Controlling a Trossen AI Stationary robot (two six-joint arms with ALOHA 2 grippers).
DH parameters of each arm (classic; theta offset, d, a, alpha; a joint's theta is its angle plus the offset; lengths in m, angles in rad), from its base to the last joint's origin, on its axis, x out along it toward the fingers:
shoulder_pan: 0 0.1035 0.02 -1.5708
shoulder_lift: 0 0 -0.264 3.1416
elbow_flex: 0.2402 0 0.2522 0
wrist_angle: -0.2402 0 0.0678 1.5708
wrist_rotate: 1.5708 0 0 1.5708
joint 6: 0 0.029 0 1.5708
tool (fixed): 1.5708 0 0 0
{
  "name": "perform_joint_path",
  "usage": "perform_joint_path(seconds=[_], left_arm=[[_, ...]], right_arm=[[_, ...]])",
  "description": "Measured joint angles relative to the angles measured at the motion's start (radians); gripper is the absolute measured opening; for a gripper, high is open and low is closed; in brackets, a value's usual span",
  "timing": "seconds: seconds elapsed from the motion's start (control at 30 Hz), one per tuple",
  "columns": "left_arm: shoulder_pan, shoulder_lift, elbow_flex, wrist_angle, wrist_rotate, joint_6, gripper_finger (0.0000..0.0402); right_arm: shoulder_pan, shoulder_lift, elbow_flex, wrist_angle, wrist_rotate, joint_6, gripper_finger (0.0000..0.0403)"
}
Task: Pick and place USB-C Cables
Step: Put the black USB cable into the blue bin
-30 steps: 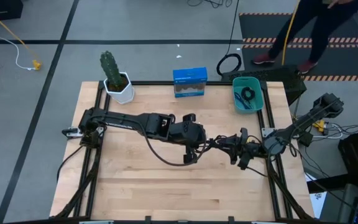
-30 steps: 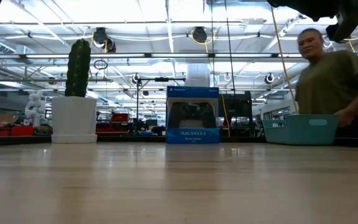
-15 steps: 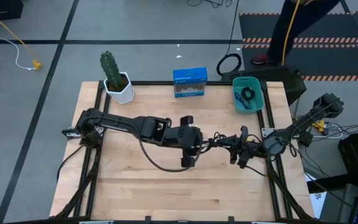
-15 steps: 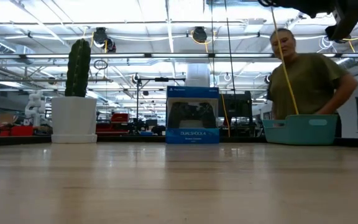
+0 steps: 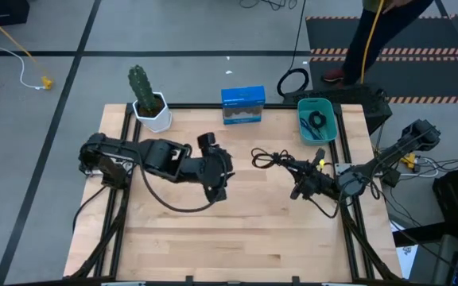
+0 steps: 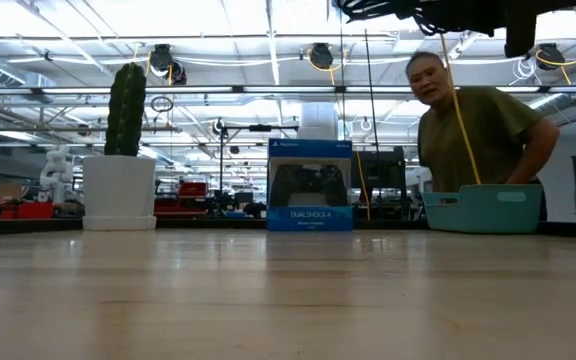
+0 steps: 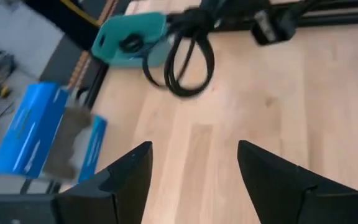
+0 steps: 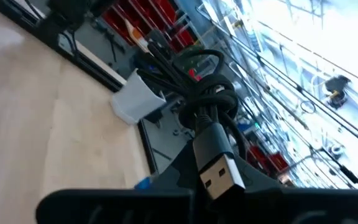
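A black USB-A cable bundle (image 5: pixel 267 159) hangs above the table's right half, and my right gripper (image 5: pixel 296 170) is shut on it. The left wrist view shows its loops (image 7: pixel 185 62) in front of the teal bin (image 7: pixel 129 38). That bin (image 5: pixel 329 131) stands at the far right corner with a black bundle (image 5: pixel 316 121) and a blue-purple one (image 5: pixel 315 133) lying inside. My left gripper (image 5: pixel 227 171) is open and holds nothing. It hovers near the table's middle, left of the held cable, with its fingers (image 7: pixel 129 177) spread wide. My right gripper pinches the black bundle between its two fingers near the plug end. The silver plug (image 8: pixel 215 174) sticks back toward the wrist, and the loops (image 8: pixel 197 78) reach out past the fingertips. The fingers come roughly level from the table's right. The cable is clear of the table.
A blue game-controller box (image 5: pixel 242 105) and a potted cactus (image 5: pixel 148 102) stand along the far edge. A large black cable ring (image 5: pixel 293 82) lies on the floor beyond the table. A person (image 6: pixel 473 125) stands behind the bin. The near half of the table is bare wood (image 5: pixel 229 238).
My left gripper has opened, let go of the cable bundle and drawn back toward the table's left edge. My right gripper has shut on the bundle and now holds it alone, lifted clear and a little nearer the far edge. The person behind the table has walked left.
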Motion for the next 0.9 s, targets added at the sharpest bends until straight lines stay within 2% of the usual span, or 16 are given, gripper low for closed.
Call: perform_joint_path(seconds=[0.1, 0.27, 0.37, 0.43, 0.57, 0.7, 0.8, 0.9], left_arm=[[-0.014, 0.0, -0.022, -0.066, -0.052, -0.063, 0.0221], [-0.013, -0.004, -0.164, -0.055, -0.106, -0.126, 0.0198], [-0.002, -0.009, -0.25, 0.004, -0.114, -0.152, 0.0187], [0.007, -0.008, -0.291, 0.028, -0.114, -0.163, 0.0182], [0.018, -0.007, -0.326, 0.057, -0.113, -0.179, 0.0174], [0.01, -0.016, -0.329, 0.055, -0.112, -0.181, 0.0167], [0.004, -0.022, -0.328, 0.064, -0.117, -0.175, 0.0164], [-0.003, -0.03, -0.329, 0.068, -0.117, -0.171, 0.0163]], right_arm=[[-0.009, 0.0, 0.02, -0.016, 0.007, -0.009, 0.0006], [-0.032, 0.0, 0.106, -0.115, 0.032, 0.021, 0.0006], [-0.051, -0.009, 0.201, -0.286, 0.024, 0.144, 0.0005], [-0.076, -0.015, 0.28, -0.465, 0.01, 0.3, 0.0004], [-0.15, -0.02, 0.436, -0.874, -0.171, 0.649, 0.0003], [-0.258, -0.015, 0.547, -1.177, -0.336, 0.907, 0.0002], [-0.368, -0.015, 0.612, -1.338, -0.46, 1.018, 0.0002], [-0.486, -0.007, 0.661, -1.466, -0.572, 1.045, 0.0001]])
